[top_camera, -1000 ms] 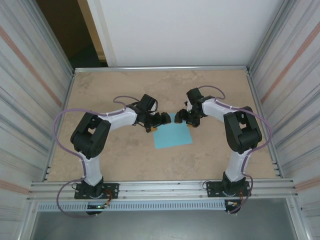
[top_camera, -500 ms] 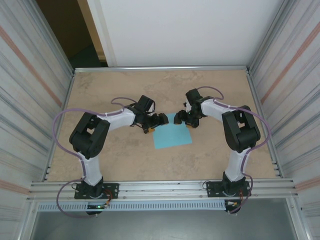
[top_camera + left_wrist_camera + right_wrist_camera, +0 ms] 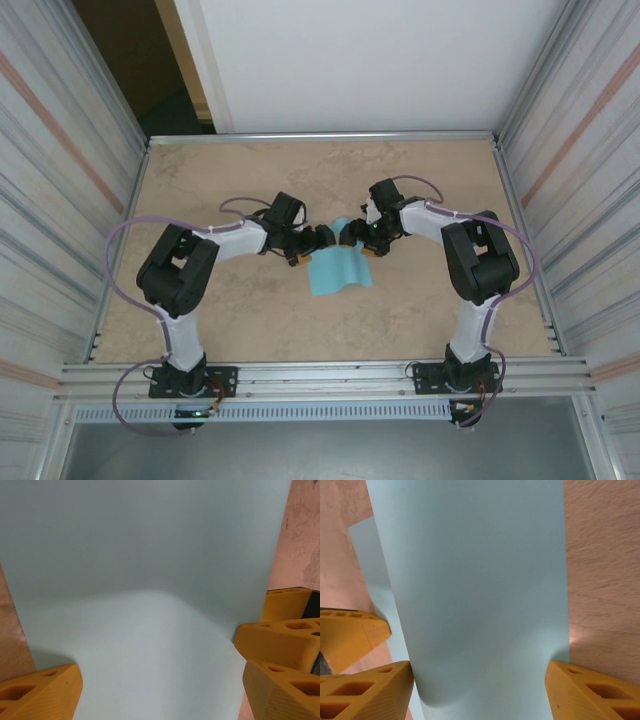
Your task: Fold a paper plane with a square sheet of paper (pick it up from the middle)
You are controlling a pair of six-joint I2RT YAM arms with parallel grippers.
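As you count: one square sheet of paper [image 3: 338, 270], humped | left gripper [image 3: 327, 238] and right gripper [image 3: 351, 235] at its 12 o'clock edge | both spread wide, straddling it.

Top view: even, diffuse light, faint soft shadows on the tabletop [image 3: 250, 320], dark opening [image 3: 130, 60] at upper left. Wrist views: square sheet of paper [image 3: 150, 580] softly shaded.

A: Item?
B: Square sheet of paper [image 3: 338, 268], light blue, plain, no marks.
A: Flat?
B: No, bowed up in a soft rounded hump, no sharp crease visible. Far part lifted, near edge wavy, down on the desk [image 3: 230, 320].
A: Where?
B: Roughly mid-desk, one edge facing away.
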